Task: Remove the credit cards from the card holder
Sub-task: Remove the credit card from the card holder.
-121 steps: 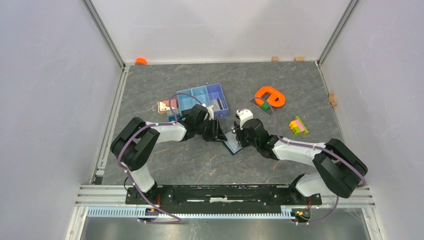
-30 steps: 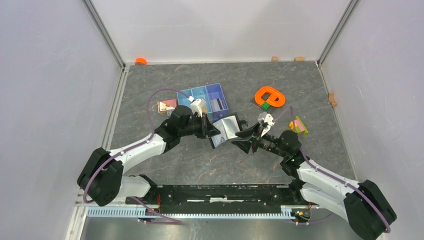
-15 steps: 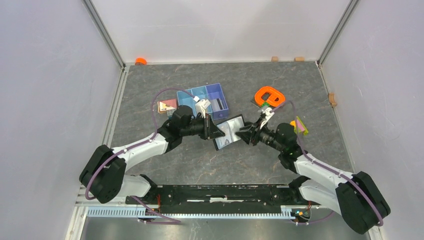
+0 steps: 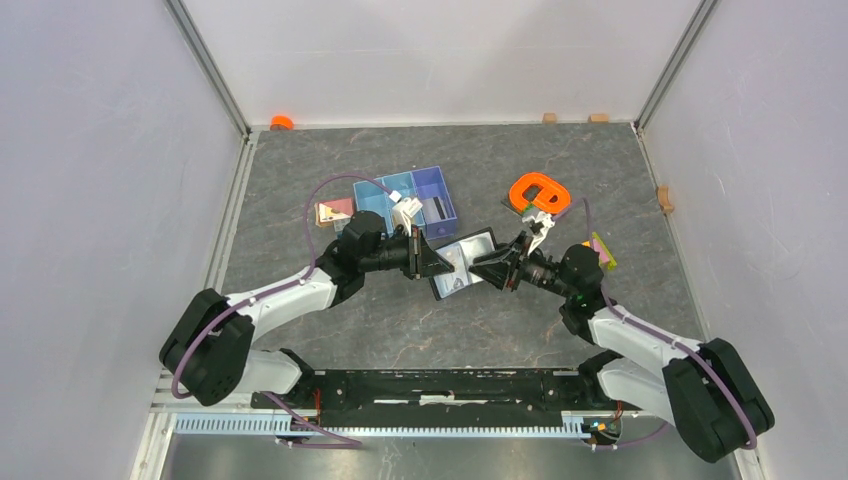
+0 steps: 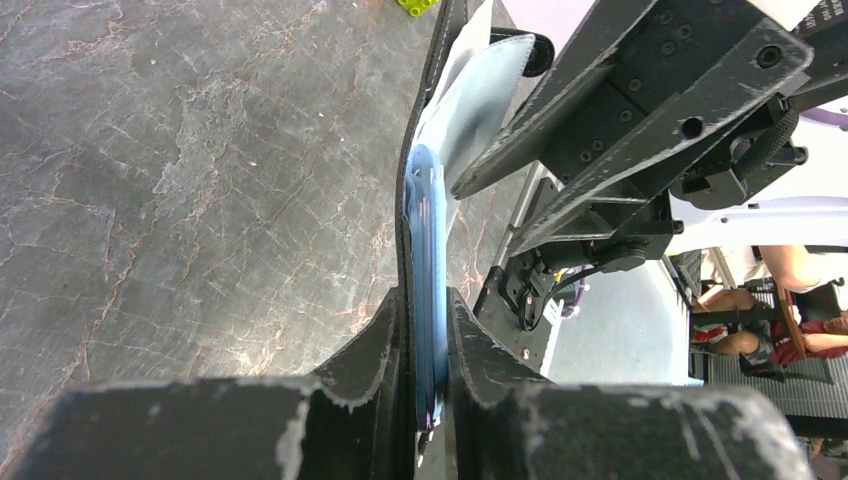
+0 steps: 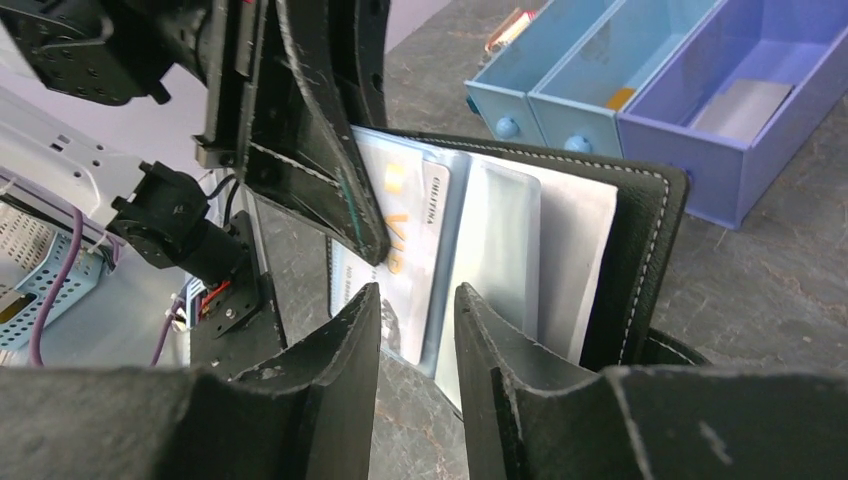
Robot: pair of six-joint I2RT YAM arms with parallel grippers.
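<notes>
Where the table (image 4: 330,170) carries the blue tray (image 4: 415,197), the work sits just on the tray's near side. There the black card holder (image 4: 462,265) is held up off the table, folded open with its clear sleeves (image 6: 500,250) fanned out. The left gripper (image 4: 432,262) is pressed together on one edge of the holder, pinching cover and sleeves alike. The right gripper (image 6: 417,330) faces it with jaws narrowly spread, astride a sleeve's lower edge and closed on nothing. A pale credit card (image 6: 400,250) with orange lettering sits fully inside that sleeve. A grey flat piece (image 6: 745,105) lies in the tray's purple end compartment; whether it is a card I cannot tell. By my reading the task is early: opening is done, while pinching each card and sliding it out is left.
</notes>
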